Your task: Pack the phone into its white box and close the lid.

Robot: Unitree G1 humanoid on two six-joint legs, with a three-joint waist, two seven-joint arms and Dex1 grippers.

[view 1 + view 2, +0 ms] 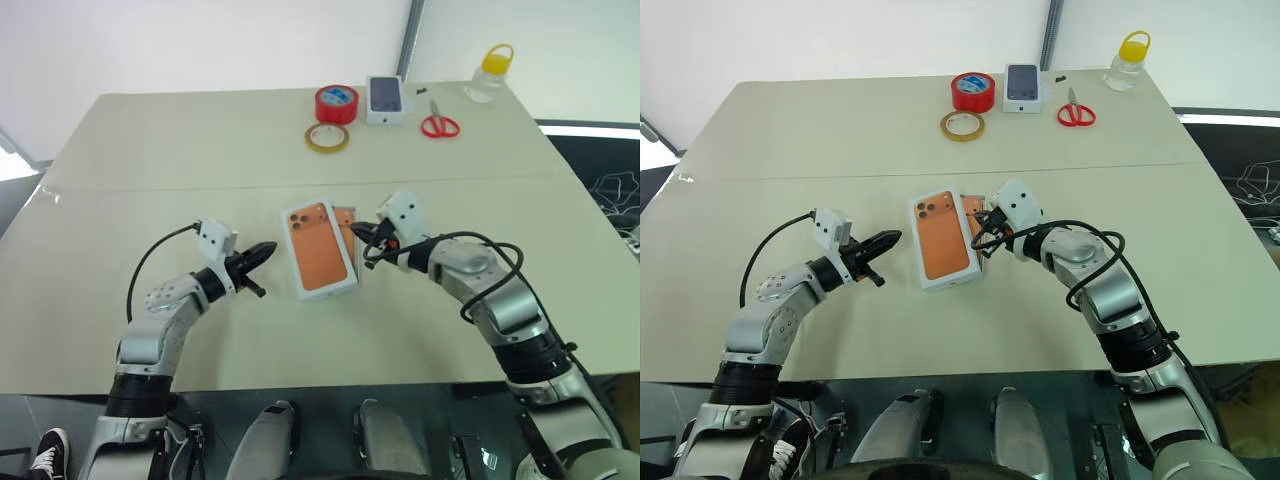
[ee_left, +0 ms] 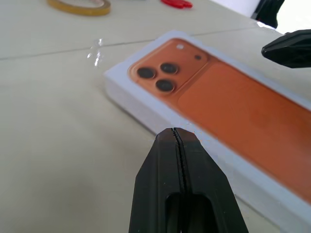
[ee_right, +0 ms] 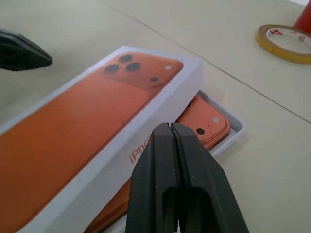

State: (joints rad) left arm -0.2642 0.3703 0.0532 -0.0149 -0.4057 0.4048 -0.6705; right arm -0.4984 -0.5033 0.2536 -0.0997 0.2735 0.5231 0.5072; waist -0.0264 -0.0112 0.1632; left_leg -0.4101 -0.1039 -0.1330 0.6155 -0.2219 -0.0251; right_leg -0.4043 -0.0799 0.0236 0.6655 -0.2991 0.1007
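The lid (image 1: 320, 250), white with an orange phone pictured on its top, lies askew over the white box (image 3: 236, 130) at the table's middle. It covers most of the box. The orange phone (image 3: 206, 127) lies in the box, with one end and its lenses peeking out beside the lid. My left gripper (image 1: 268, 248) is shut and empty, its tip a short way from the lid's left side. At the lid's right edge my right gripper (image 1: 358, 232) is shut too, with nothing between its fingers, hovering close above the uncovered part of the box.
At the table's far side stand a red tape roll (image 1: 337, 103), a yellow tape ring (image 1: 327, 137), a small white box printed with a dark phone (image 1: 385, 98), red scissors (image 1: 439, 125) and a yellow-capped bottle (image 1: 490, 72). A seam (image 1: 150, 188) crosses the tabletop.
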